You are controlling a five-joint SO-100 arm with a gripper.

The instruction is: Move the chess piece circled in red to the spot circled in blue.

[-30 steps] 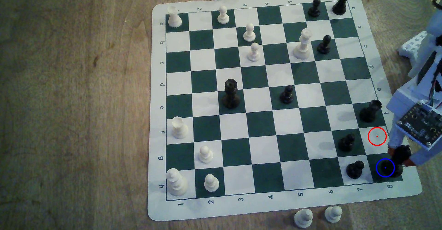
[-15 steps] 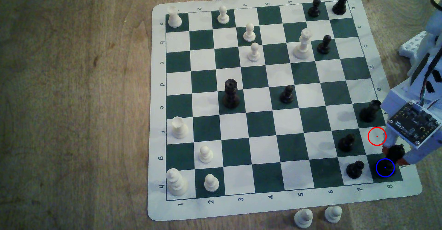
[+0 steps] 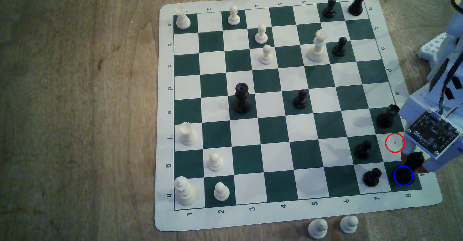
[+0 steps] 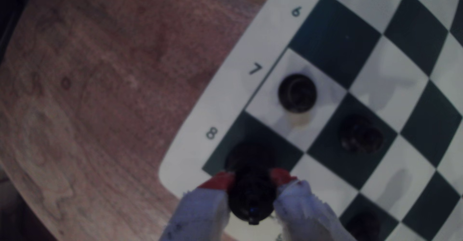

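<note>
The chess piece circled in red (image 3: 414,160) is a glossy black piece with a knobbed head. It stands away from the red ring (image 3: 395,142), which marks a bare white square. My gripper (image 3: 414,163) is shut on its head, one red fingertip (image 3: 402,157) on each side. Its base sits inside the blue ring on the dark green corner square, the spot circled in blue (image 3: 416,184). In the wrist view the piece (image 4: 250,198) is pinched by my gripper (image 4: 250,179) over that corner square (image 4: 280,150) beside the printed 8. I cannot tell whether the base rests on the board.
Close by stand two black pawns (image 3: 372,177) (image 3: 363,150) and a black rook (image 3: 387,117). The board's border (image 3: 431,196) ends just past the corner square. Six white pieces (image 3: 318,228) (image 3: 349,224) stand off the board on the wooden table.
My gripper and the held black piece have shifted toward the exterior view's left, bringing the base from beside the blue ring into it. Over the last half second little has moved.
</note>
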